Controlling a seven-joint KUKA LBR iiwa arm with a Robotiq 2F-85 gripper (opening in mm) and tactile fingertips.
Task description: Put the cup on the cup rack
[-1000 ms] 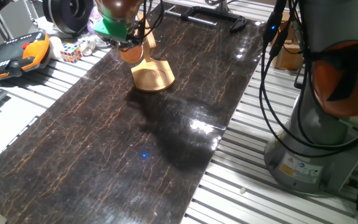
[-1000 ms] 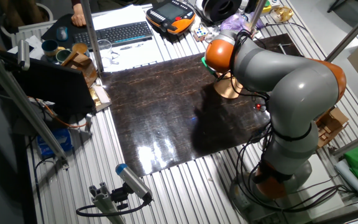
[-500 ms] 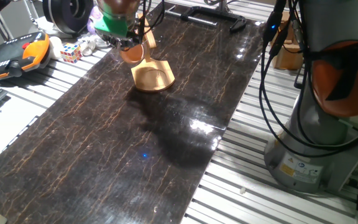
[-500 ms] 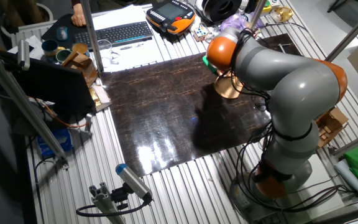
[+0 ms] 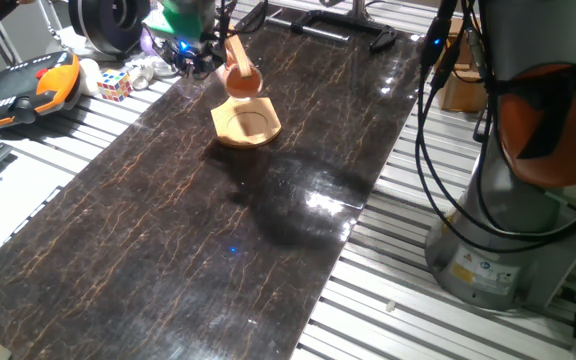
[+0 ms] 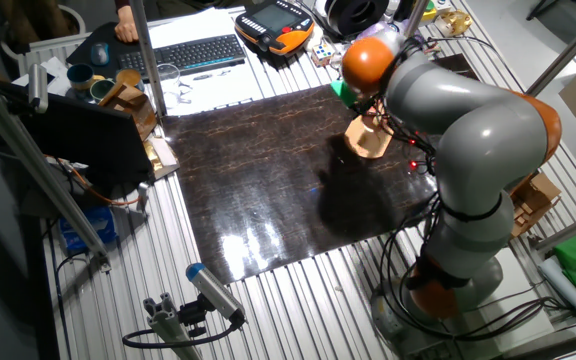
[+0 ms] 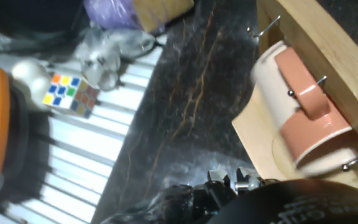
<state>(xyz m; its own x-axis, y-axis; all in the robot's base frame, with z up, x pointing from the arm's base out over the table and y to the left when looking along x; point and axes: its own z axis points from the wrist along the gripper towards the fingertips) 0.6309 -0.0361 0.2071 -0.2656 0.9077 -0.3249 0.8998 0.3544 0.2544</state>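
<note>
cup is seen hung on the cup rack, caught on a small metal hook partway up the curved post, mouth tilted down toward the round recess in the base. in the hand view the cup lies against the post w/ a wire hook at its side and another lower near the rim; it hangs above the base, whether the rim touches the base can't be told. in one fixed view it's a reddish-brown blob high on the post, apart from the gripper

gripper is up and to the side of the rack, near the table edge, nothing between the fingers. finger spread can't be told: fingertips are hidden/blurred in every view, only dark hardware at the bottom of the hand view. in the other fixed view the hand's green part shows just below the arm's orange joint

judged: placing looks done, step in hand = clear retreat. to be done well: hand should be pulled away from the post side, up and off, w/o sweeping back across the cup. cup hangs on a thin hook only, so any brush by finger or cable could be enough to knock it off. cables near the wrist should be kept off the post top. slow first bit, then free move

clutter beyond the table edge: rubik's cube, orange pendant; not in the retreat path if the lift is made first
</note>
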